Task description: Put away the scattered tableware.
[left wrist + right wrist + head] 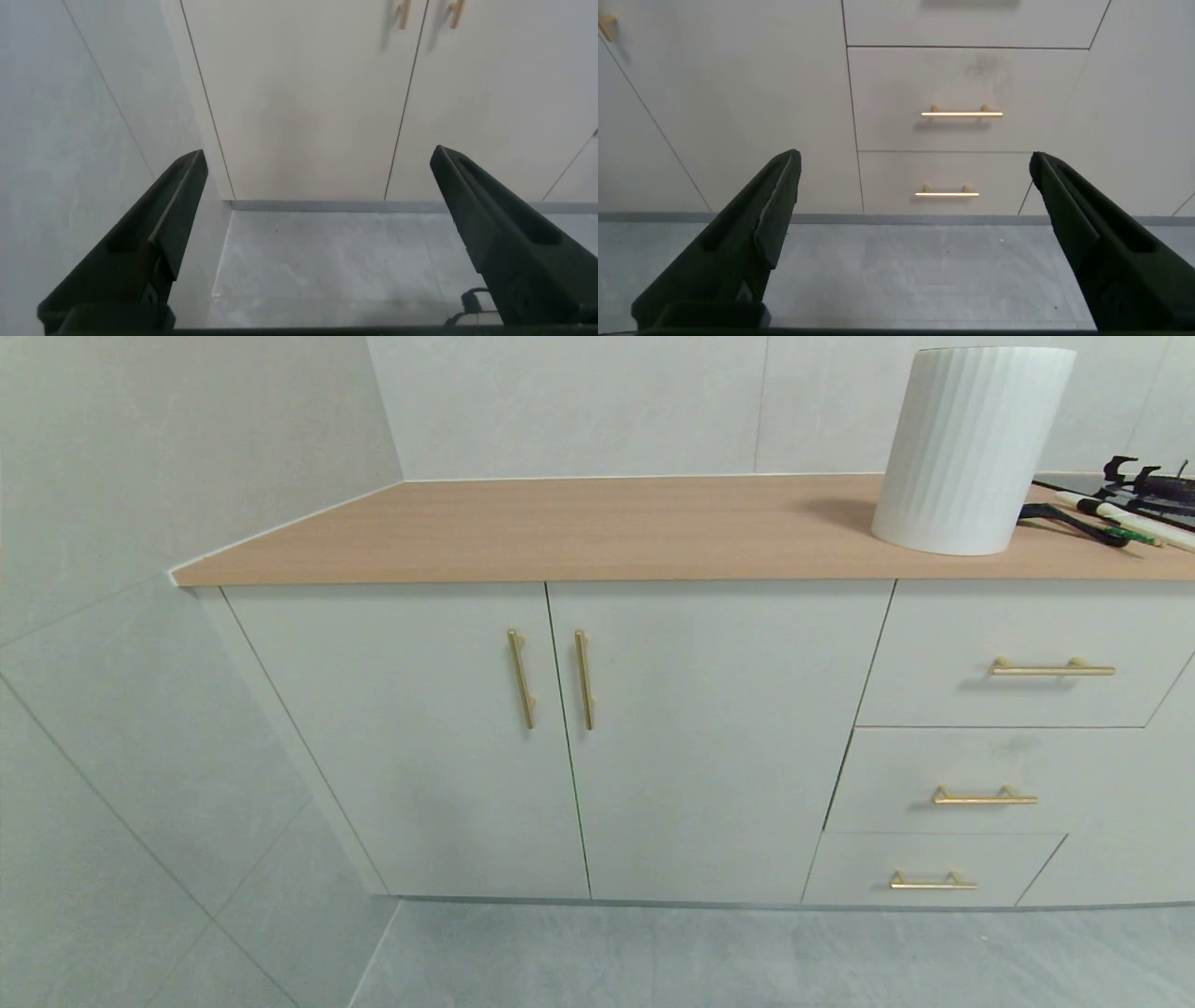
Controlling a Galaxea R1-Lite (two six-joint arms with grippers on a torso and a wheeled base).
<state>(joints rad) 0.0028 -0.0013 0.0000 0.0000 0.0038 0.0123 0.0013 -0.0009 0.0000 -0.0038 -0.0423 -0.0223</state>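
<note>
The ribbed white container (971,448) is standing upright on the right part of the countertop (607,527). It is probably the holder for the loose pieces. It is looking rigid and perhaps ceramic, so likely heavy and breakable, and the ribbing may be giving some grip. It is too broad for a pinch across the body, so any hold would be better taken at the rim. The utensils (1134,499) are lying just beside it at the counter's right end, partly cut by the view's edge. Among them a white-handled piece (1120,518) and a black-handled piece (1069,518) are resting flat. They are appearing light, stiff and slim, and they are likely to slide or roll on the smooth board. A grasp across mid-handle is judged soundest. The tiled wall (140,616) is closing the left side and rear, and the grey floor (747,957) is running along the plinth. The wooden counter is lying level and smooth. Below it, two cabinet doors (719,737) and three drawers (1018,653) are sitting closed, each carrying brass bar handles (584,679). The left gripper (316,157) is hanging low before the doors with its claw spread wide and holding nothing. The right gripper (913,159) is hanging low before the drawers, likewise spread wide and holding nothing.
</note>
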